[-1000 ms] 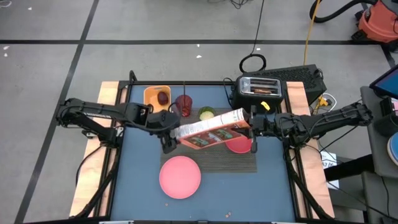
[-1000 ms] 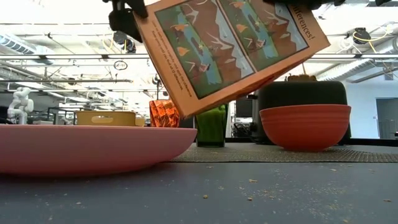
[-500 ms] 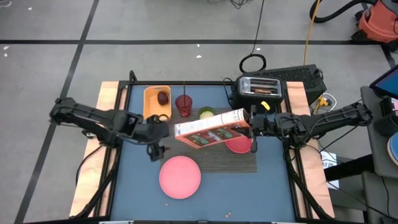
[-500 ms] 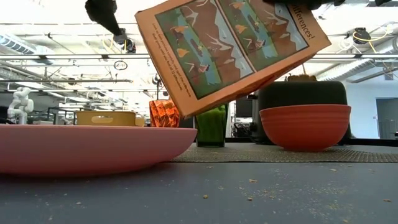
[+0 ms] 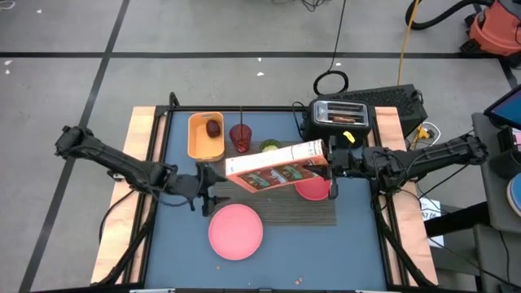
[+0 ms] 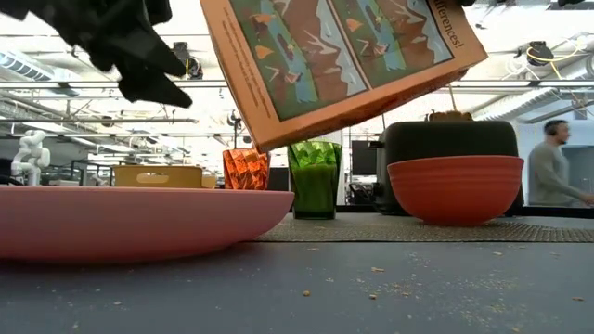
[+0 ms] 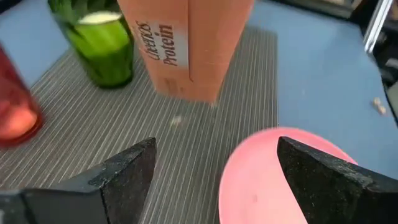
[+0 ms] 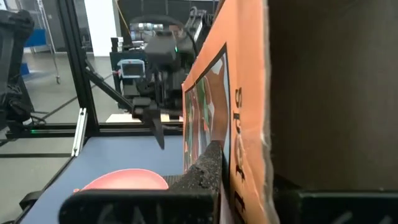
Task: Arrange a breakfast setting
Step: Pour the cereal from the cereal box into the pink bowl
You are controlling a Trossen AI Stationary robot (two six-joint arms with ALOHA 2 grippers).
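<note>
My right gripper (image 5: 329, 167) is shut on an orange cereal box (image 5: 277, 167), which hangs tilted over the dark woven placemat (image 5: 281, 210) and the pink-red bowl (image 5: 313, 190). My left gripper (image 7: 214, 180) stands open and holds nothing, low over the table left of the box, between it and the pink plate (image 5: 236, 231). The green cup (image 5: 270, 148) and red tumbler (image 5: 241, 137) stand behind the box. The dark-red fruit (image 5: 213, 128) lies in a yellow tray. A toast slice (image 5: 345, 119) sticks out of the toaster. My right gripper pinches the box's right end (image 8: 239, 168) between its two fingers, one finger (image 8: 208, 165) on the printed face; the box hides the other. The fingers come level from the table's right. The box is lifted clear, tilted, its left end (image 6: 264, 144) lowest.
The black toaster (image 5: 340, 118) stands at the far right and the yellow tray (image 5: 203, 140) at the far left. Bare blue table lies near the front edge (image 5: 326, 260). A person (image 6: 557, 172) stands in the room beyond.
My left gripper, open all the while, has drawn away from the box's left end, going down and toward the table's left and near edges, and its fingers have tipped up nearer to level. The box stays in my right gripper, its left end a little higher.
</note>
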